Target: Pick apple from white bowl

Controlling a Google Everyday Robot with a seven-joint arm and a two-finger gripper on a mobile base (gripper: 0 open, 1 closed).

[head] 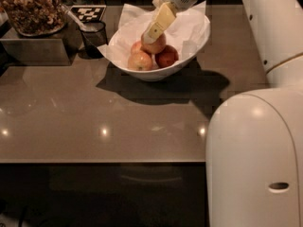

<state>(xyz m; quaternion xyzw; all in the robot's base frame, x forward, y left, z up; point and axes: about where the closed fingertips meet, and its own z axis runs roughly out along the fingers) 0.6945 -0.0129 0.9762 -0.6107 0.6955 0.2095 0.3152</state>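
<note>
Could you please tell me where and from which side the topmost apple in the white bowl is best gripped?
Grip the top apple across its round middle, coming down from above. It sits highest on the pile with its upper half bare, while the other apples crowd its lower sides and the wall of the white bowl rings them. The claw hangs at its upper right.

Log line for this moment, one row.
stage: pre-grasp | gripper: at apple in white bowl | apple: not lifted
</note>
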